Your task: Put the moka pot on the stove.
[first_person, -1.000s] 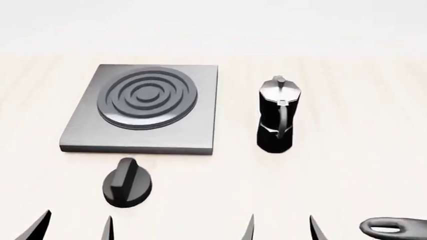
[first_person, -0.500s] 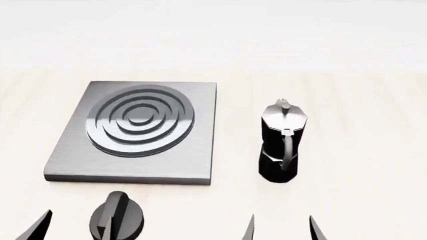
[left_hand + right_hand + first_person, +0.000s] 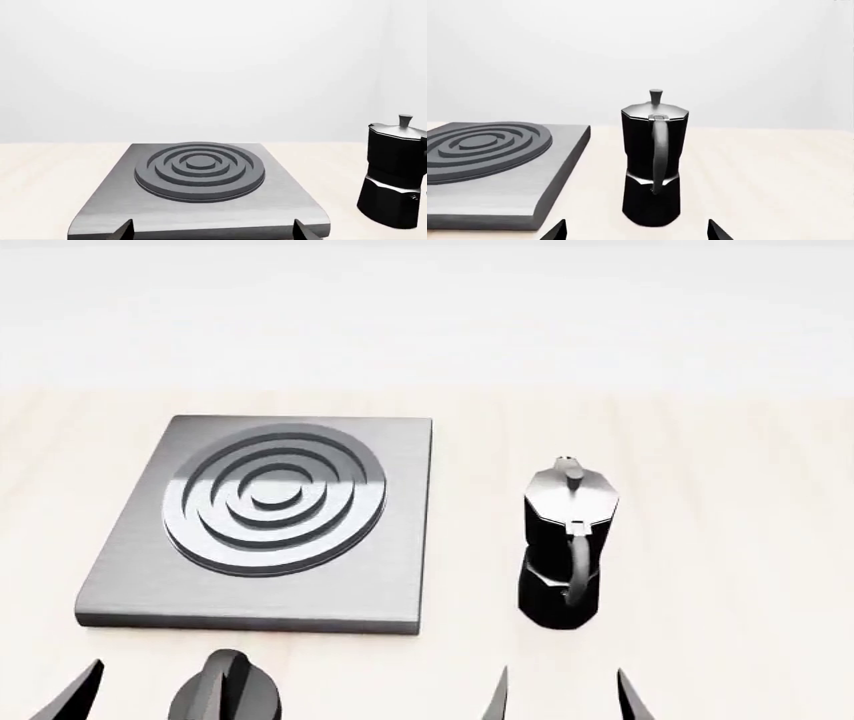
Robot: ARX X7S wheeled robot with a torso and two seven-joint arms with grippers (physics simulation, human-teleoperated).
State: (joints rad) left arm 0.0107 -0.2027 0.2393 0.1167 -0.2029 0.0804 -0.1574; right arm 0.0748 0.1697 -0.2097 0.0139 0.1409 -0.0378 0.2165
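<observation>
The moka pot [image 3: 567, 545] is black and faceted with a silvery lid, and it stands upright on the pale table, just right of the stove [image 3: 380, 585]. Its curved handle faces me. The stove is a grey square plate with a dark ring burner, and nothing rests on it. My right gripper [image 3: 562, 696] is open, a short way in front of the moka pot [image 3: 652, 165], which sits centred beyond the open right gripper [image 3: 636, 231]. My left gripper [image 3: 150, 696] is open too, in front of the stove's near edge [image 3: 280, 200]. Its left gripper [image 3: 213, 230] fingers are empty, with the moka pot [image 3: 393, 175] off to one side.
A round black dial knob [image 3: 230, 695] lies on the table just in front of the stove, beside my left gripper's inner finger. The stove [image 3: 494, 200] edge runs close to the pot. Pale tabletop stretches to the pot's right and behind it.
The head view has shifted, so stove, pot and knob sit lower in the picture. A dark object at the lower right has left the view. Pot and stove keep their places.
</observation>
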